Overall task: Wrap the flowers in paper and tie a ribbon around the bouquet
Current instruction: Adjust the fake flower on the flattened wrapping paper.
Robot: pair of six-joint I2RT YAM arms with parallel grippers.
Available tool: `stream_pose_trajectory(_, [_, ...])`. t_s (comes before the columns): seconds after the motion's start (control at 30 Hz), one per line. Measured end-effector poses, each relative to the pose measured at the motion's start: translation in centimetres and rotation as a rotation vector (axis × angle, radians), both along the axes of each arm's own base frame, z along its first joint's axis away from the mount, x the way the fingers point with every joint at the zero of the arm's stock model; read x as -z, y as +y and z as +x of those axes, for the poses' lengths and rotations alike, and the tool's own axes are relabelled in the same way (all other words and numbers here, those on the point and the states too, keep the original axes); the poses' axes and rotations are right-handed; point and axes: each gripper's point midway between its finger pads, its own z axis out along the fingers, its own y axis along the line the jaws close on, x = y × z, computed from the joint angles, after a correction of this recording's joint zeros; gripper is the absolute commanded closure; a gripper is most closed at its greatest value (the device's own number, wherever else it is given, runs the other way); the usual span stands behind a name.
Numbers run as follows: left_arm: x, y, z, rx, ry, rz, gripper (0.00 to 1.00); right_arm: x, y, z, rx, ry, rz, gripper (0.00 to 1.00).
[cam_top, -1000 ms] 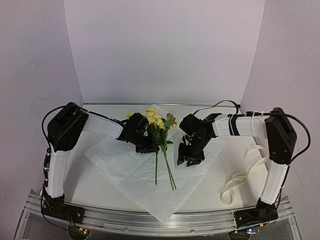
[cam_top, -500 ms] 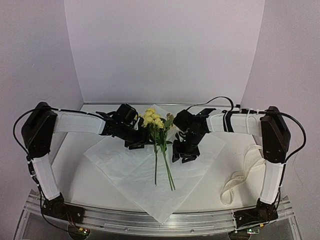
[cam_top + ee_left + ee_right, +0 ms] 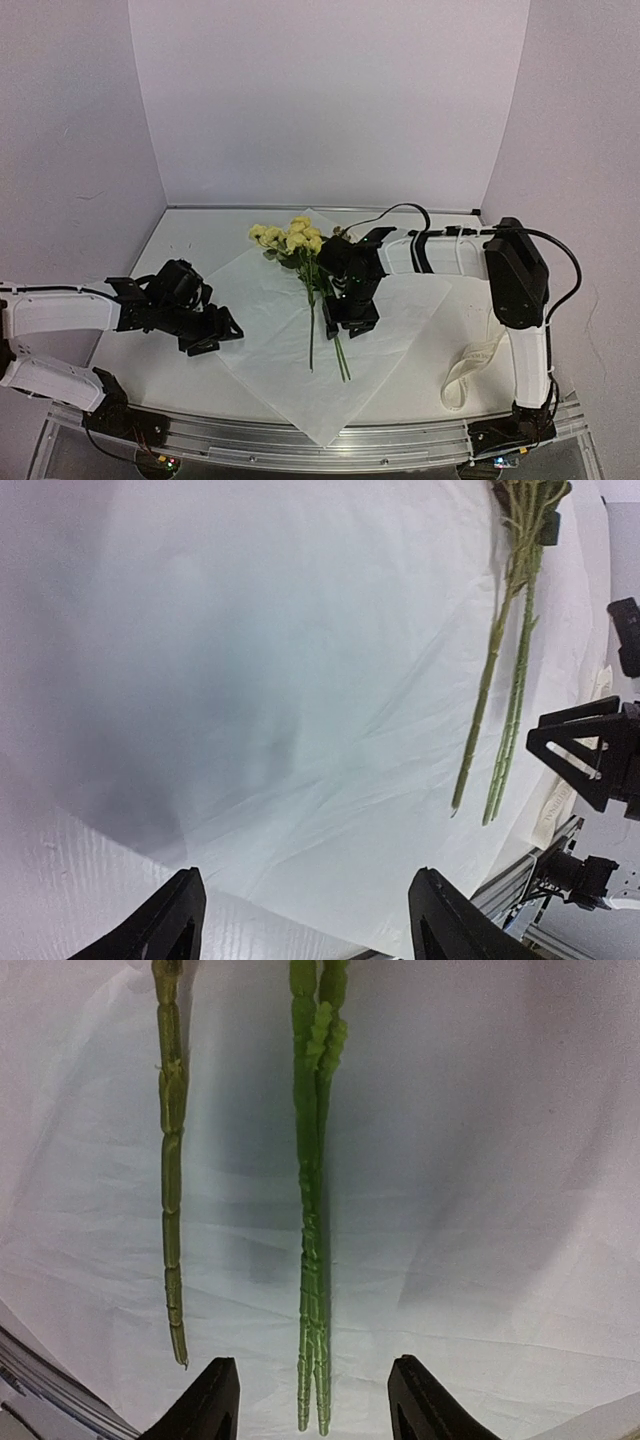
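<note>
Overhead, the small bunch of pale yellow flowers (image 3: 300,240) with long thin green stems (image 3: 312,345) lay across the middle of the large thin white sheet of wrapping paper (image 3: 270,350), spread flat on the white table (image 3: 190,240). The long narrow cream fabric ribbon (image 3: 480,355) lay looped well apart at the right, untouched. The left claw (image 3: 213,337) stood over the paper's near-left edge; the right claw (image 3: 348,320) stood over the stems.

From the left wrist, the left claw (image 3: 305,940) was spread wide and empty above bare paper (image 3: 280,680), the stems (image 3: 500,680) off to one side.

From the right wrist, the right claw (image 3: 315,1405) was parted, gripping nothing, with two stem ends in line between its fingers (image 3: 215,1405).

Wrapping had evidently not begun. The next move probably called for pinching a paper edge and folding it over the stems without dragging the flowers.
</note>
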Motion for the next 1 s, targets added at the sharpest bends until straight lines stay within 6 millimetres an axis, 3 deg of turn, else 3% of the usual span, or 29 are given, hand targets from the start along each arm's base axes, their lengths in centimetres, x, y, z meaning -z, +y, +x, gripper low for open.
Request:
stream_pose_trajectory(0.2, [2.1,0.7,-1.4,-0.019,0.051,-0.009,0.27,1.0,0.3,0.3,-0.015,-0.039,-0.059,0.54])
stream_pose_trajectory(0.53, [4.1,-0.3,-0.9,-0.018,0.078,-0.027,0.47,2.6,0.2,0.9,0.005,-0.063,-0.13,0.71])
stream_pose_trajectory(0.6, [4.3,-0.4,-0.9,-0.017,0.077,-0.031,0.56,2.7,0.4,1.1,0.014,-0.067,-0.132,0.75])
stream_pose_trajectory(0.8, [4.9,-0.6,-0.9,-0.015,0.086,-0.025,0.95,2.8,0.3,1.3,0.051,-0.079,-0.146,0.9])
stream_pose_trajectory(1.0, [5.1,-0.5,-1.0,-0.001,0.091,-0.019,1.0,2.6,0.4,1.6,0.084,-0.089,-0.147,0.97])
